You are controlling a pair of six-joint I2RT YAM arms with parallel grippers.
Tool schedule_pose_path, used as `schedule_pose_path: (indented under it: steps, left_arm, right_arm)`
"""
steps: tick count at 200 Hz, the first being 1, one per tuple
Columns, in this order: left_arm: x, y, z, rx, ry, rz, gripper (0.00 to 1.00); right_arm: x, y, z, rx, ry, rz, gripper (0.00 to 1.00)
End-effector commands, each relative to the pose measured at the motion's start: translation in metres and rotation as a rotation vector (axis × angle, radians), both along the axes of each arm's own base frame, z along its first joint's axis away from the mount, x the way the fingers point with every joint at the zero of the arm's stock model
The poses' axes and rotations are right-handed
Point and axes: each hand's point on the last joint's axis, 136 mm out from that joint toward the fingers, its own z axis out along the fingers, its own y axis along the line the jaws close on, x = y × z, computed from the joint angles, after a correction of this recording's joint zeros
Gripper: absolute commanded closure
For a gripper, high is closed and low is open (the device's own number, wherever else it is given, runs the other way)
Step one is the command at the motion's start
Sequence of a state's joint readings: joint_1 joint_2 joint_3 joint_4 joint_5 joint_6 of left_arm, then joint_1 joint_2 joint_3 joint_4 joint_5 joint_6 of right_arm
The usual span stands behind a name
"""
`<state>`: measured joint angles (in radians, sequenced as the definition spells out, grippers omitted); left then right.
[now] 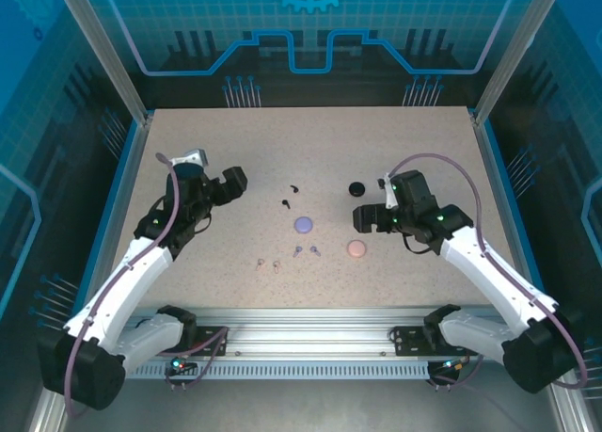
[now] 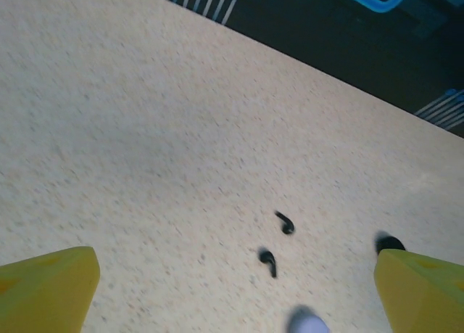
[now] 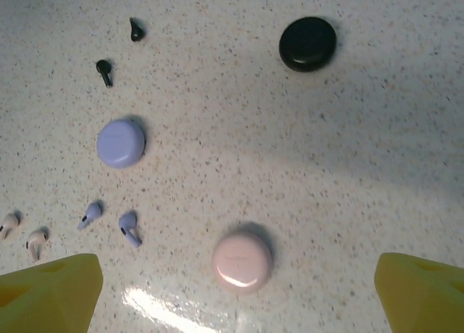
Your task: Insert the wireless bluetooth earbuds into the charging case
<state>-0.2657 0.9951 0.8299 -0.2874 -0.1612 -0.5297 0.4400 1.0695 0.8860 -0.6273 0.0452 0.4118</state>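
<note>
Earbuds (image 3: 129, 228) loose, left of R pincer (image 1: 363, 216)

On my left wrist feed, the pale lavender round plastic case (image 2: 308, 323) is cut by the bottom edge and smeared into a soft blob. The black round case (image 2: 390, 242) sits partly behind one yellow finger (image 2: 417, 289) of the left end effector (image 2: 235, 275). Both fingers run off the lower corners. On my right wrist feed, one tiny pale pink stemmed earbud (image 3: 9, 225) lies at the left edge, perhaps clipped. From overhead, the black stemmed earbuds (image 1: 286, 203) and lavender stemmed earbuds (image 1: 297, 251) are specks, and I cannot read their orientation.
</note>
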Motion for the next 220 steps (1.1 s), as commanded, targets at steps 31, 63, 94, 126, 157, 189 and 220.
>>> schedule_pose_path:
  steps: [31,63,94,126,157,189,220]
  left_arm:
    - [-0.035,-0.017,-0.037,-0.105,0.131,-0.038,0.01]
    - [-0.045,-0.018,-0.056,-0.104,0.198,-0.041,0.01]
    - [-0.049,-0.017,-0.066,-0.146,0.237,-0.001,0.01]
    - [-0.051,-0.016,-0.065,-0.206,0.254,0.062,0.01]
    - [-0.055,-0.016,-0.066,-0.226,0.277,0.094,0.01]
    - [-0.055,-0.019,-0.065,-0.211,0.274,0.071,0.01]
    - [-0.055,-0.021,-0.065,-0.2,0.28,0.057,0.01]
  right_arm:
    - [-0.041,-0.006,-0.034,-0.05,0.152,-0.005,0.07]
    - [-0.044,-0.004,-0.045,-0.12,0.194,0.019,0.08]
    - [-0.045,0.0,-0.053,-0.166,0.224,0.069,0.08]
    - [-0.038,0.005,-0.056,-0.206,0.251,0.107,0.08]
    - [-0.029,0.012,-0.069,-0.233,0.296,0.111,0.11]
    - [-0.02,0.024,-0.077,-0.247,0.302,0.126,0.16]
    - [-0.006,0.039,-0.076,-0.264,0.302,0.147,0.22]
